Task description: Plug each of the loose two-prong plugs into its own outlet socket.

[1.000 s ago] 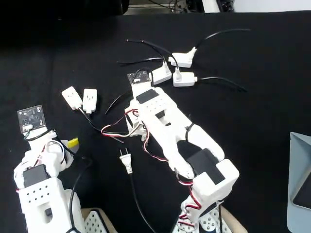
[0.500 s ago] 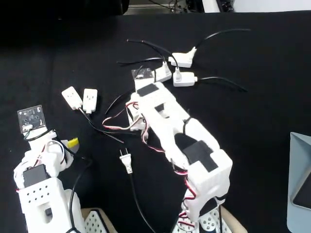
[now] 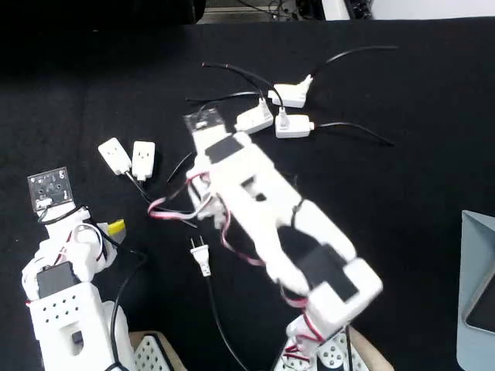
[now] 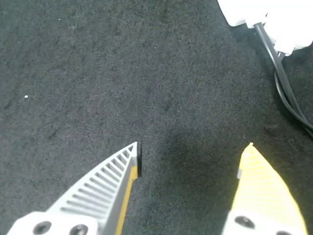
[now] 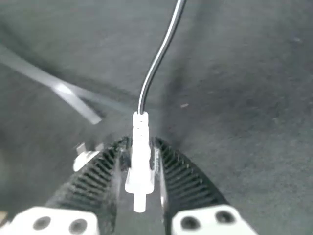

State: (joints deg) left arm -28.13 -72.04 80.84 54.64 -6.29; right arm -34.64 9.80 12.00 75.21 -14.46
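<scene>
**1. Right arm.** The right gripper (image 5: pixel 140 145) was clamped shut on 1 white plug (image 5: pixel 139 176). Its 2 ribbed fingers (image 5: pixel 93 181) pressed against the flat sides of the plug body. The black cord (image 5: pixel 157 63) ran straight out ahead of the jaws. The prongs could not be made out. In the high view the right arm (image 3: pixel 263 209) reached across the middle of the black cloth (image 3: pixel 402 201). Its wrist sat between a pair of outlet sockets (image 3: pixel 142 161) and a cluster of 3 white blocks (image 3: pixel 292 126) with cords.

**2. Left arm.** The left gripper (image 4: pixel 193 147) stood wide open over bare cloth and held nothing. Two white socket bodies (image 4: pixel 244 12) lay well beyond its tips.

**3. Remaining work.** A second plug (image 3: pixel 200 256) lay loose on the cloth between the 2 arms, well apart from every socket.

**4. Step in hand (judged).** The held plug was probably being carried to a free socket. For a clean insertion:
- Turn the wrist until the prongs run parallel with the slots before any push.
- Approach along the slot axis, not at an angle.
- Keep the grip on the flat sides so the body cannot twist.
- Keep cord slack off the socket face.
- The sockets appeared to lie loose and would likely slide under pressure, so brace the chosen socket with the left gripper.
</scene>
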